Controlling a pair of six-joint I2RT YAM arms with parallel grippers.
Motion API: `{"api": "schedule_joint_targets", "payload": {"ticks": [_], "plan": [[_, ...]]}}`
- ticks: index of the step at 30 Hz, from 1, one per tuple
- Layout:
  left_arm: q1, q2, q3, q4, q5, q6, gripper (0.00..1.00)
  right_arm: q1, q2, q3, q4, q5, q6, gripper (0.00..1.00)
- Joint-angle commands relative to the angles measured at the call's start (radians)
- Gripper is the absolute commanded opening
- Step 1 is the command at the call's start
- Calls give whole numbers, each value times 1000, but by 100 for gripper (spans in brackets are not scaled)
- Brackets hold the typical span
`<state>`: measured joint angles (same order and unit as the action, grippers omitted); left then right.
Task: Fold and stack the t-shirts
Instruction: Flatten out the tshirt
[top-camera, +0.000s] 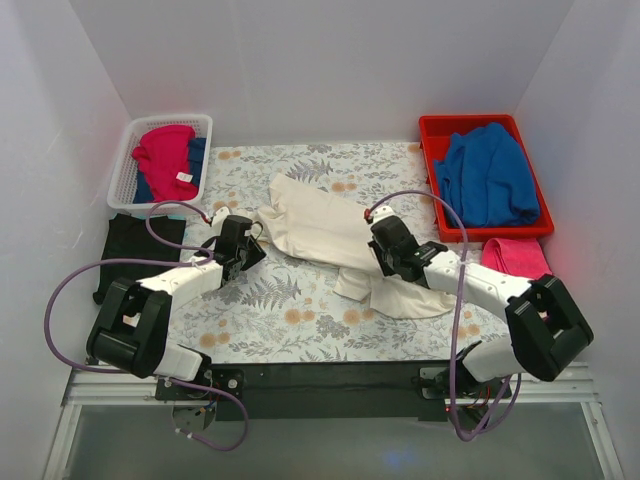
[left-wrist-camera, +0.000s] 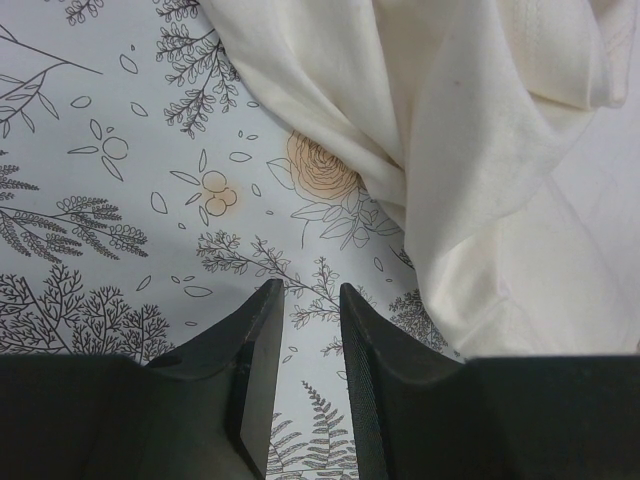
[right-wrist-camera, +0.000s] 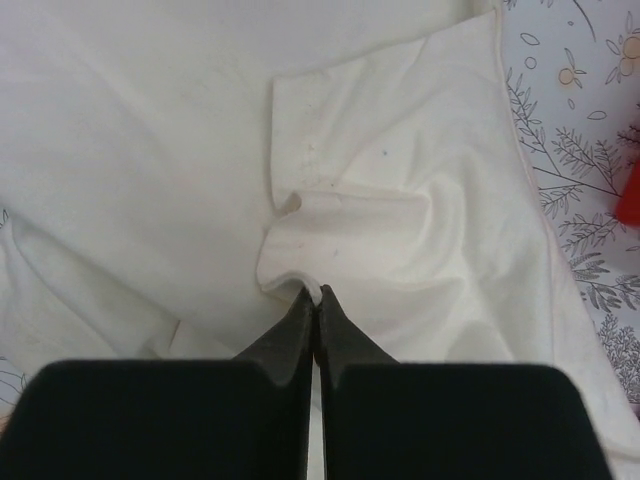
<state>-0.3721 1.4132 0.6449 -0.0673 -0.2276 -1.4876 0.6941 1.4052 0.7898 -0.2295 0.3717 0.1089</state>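
While the right pincer (right-wrist-camera: 318, 292) is shut tight on a small fold of the cream-white shirt (top-camera: 315, 225), that shirt lies crumpled in the middle of the tabletop (top-camera: 290, 325). The left pincer (left-wrist-camera: 308, 290) is open a little and holds nothing. It is over the flowery tablecloth (left-wrist-camera: 120, 200), just beside the shirt. A black shirt (top-camera: 135, 250) lies at the tabletop's left edge. A white basket (top-camera: 170, 119) sits at the far left corner.
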Motion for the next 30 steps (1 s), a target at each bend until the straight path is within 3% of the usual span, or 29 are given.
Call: {"api": "schedule_joint_targets", "payload": {"ticks": [1, 8, 13, 19, 25, 30], "plan": [[2, -29, 9, 8, -9, 12, 28, 2, -81, 60, 1, 71, 32, 1], [4, -48, 68, 14, -3, 35, 29, 2, -352, 153, -224, 337, 167, 1], [2, 2, 163, 61, 19, 55, 32, 2, -546, 213, -292, 487, 212, 1], [4, 119, 315, 126, 62, 93, 34, 2, -644, 275, -340, 607, 244, 1], [2, 377, 571, 117, 82, 179, 40, 1, -658, 284, -346, 628, 236, 1], [9, 701, 960, -11, 183, 196, 41, 2, -647, 256, -350, 609, 261, 1]]}}
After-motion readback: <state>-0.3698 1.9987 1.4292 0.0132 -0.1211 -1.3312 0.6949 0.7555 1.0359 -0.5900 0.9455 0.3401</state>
